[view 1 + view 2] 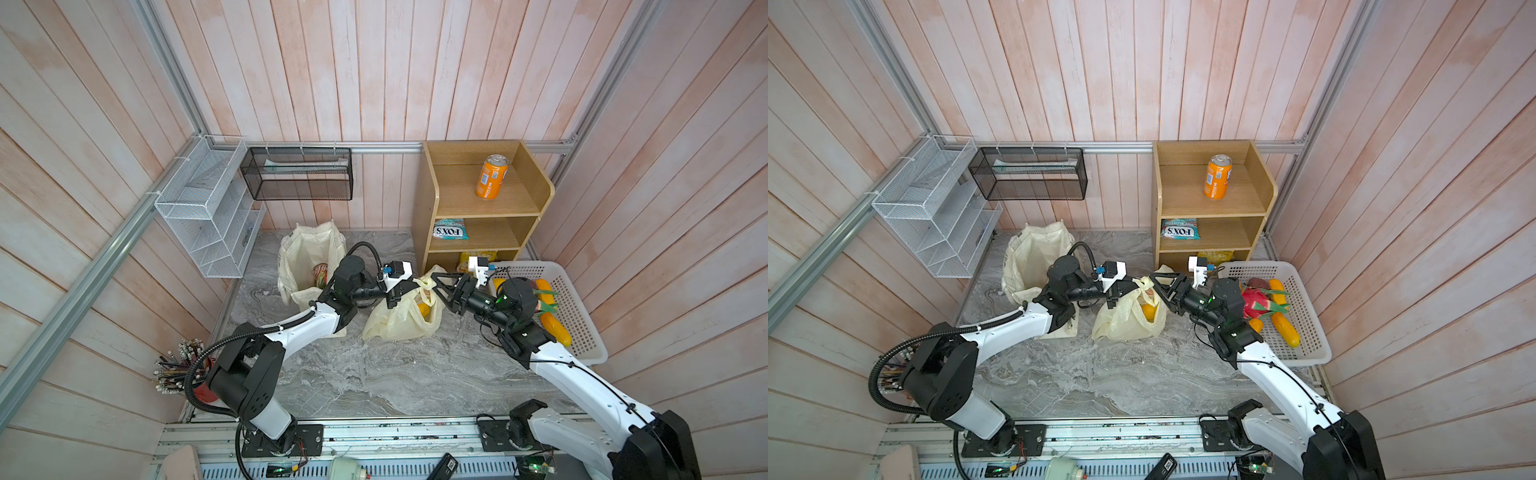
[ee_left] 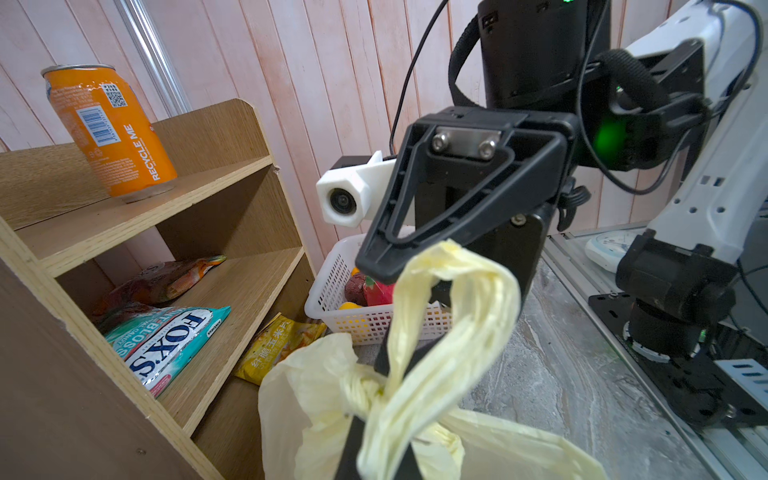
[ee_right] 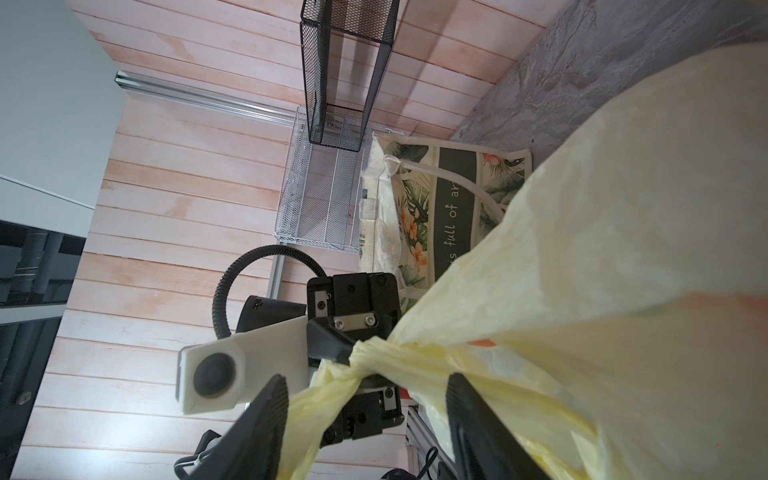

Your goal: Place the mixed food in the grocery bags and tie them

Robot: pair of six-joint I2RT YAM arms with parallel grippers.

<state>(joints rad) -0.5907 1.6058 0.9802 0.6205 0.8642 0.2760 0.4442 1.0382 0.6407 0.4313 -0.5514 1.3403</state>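
The cream plastic grocery bag [image 1: 395, 322] stands mid-table with an orange fruit [image 1: 1148, 311] showing inside. Its handles are twisted into a knot [image 2: 370, 390] with a loop [image 2: 461, 291] rising above it. My left gripper [image 2: 374, 440] is shut on the handle at the knot. My right gripper [image 3: 365, 415] faces it, jaws open, with a handle strand [image 3: 316, 403] running between its fingers [image 3: 266, 424]. The canvas tote [image 1: 305, 253] stands open to the left, a red packet [image 1: 321, 274] inside. Toy fruits [image 1: 1283, 328] lie in the white basket [image 1: 582, 328].
A wooden shelf [image 1: 428, 199] at the back holds an orange can [image 1: 491, 176], a teal FOX'S packet [image 1: 451, 228] and a yellow packet [image 2: 278, 345]. White wire rack [image 1: 208, 208] and black mesh rack [image 1: 297, 174] hang on the walls. A pencil cup [image 1: 183, 368] stands front left.
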